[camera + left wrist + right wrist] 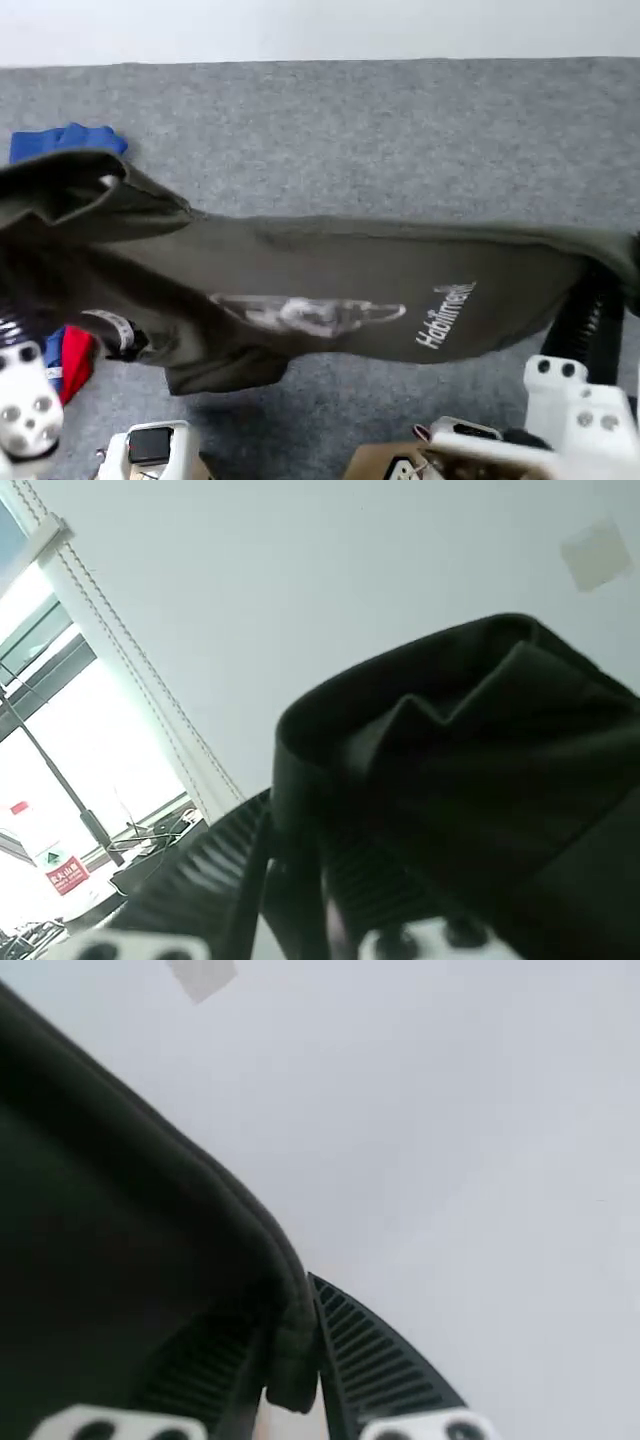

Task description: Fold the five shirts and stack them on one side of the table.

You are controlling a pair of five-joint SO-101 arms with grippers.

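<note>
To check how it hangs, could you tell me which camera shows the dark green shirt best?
The high view: the dark green shirt spans it, held up over the table, print visible. The left wrist view shows a bunched fold at the left gripper; the right wrist view, an edge pinched in the right gripper.

The surface (pixel 400 130) was covered in grey, felt-like cloth, plain and unmarked across its far half. Near its far left corner lay a blue garment (pixel 68 140), bunched up and only partly in sight. Nearer the front on the same side a red garment (pixel 76 362) lay crumpled, with a strip of blue cloth (pixel 52 355) touching it on its outer side. Along the near edge stood a white arm base (pixel 150 450) toward the left and a second white base (pixel 580 410) at the right, and between them a brown, cardboard-coloured piece (pixel 372 462) too cut off to identify
</note>
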